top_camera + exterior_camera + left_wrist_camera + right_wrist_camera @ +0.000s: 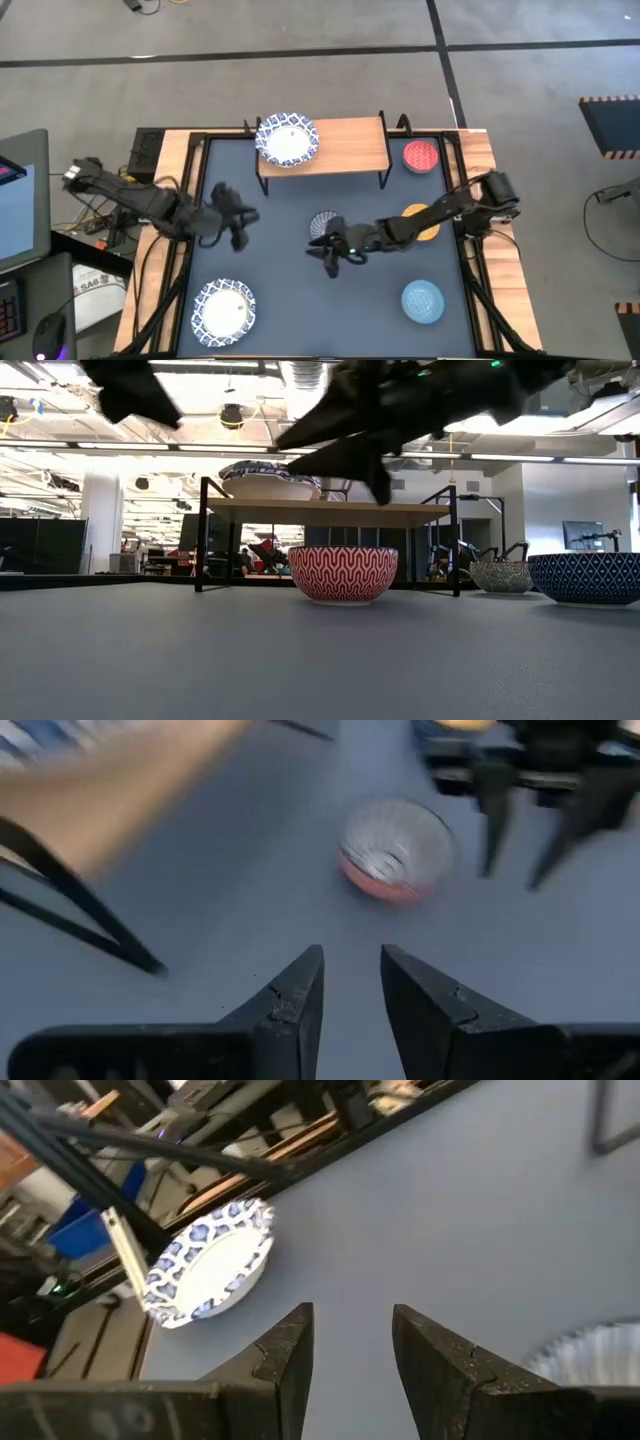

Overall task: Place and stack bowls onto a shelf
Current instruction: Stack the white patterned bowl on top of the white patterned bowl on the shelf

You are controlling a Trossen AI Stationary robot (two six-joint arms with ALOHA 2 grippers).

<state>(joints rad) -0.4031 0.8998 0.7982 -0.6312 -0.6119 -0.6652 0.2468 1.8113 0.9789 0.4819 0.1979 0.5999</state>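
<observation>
A: Nearest, the right gripper hangs partly open and empty beside the grey-blue patterned bowl, mid-table, before the shelf.

B: Probably rigid, glazed, slippery, chippable: pinch its rim.

A: The left gripper, also parted, holds nothing, moving fast at table left.

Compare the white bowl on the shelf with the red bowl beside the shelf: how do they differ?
The white bowl is wider, with a blue-patterned rim; the red bowl is smaller and red with a white wavy pattern. The white bowl sits on the shelf, at its left end; the red bowl stands on the dark tabletop past the shelf's right end. Both are round, upright and untouched.
</observation>
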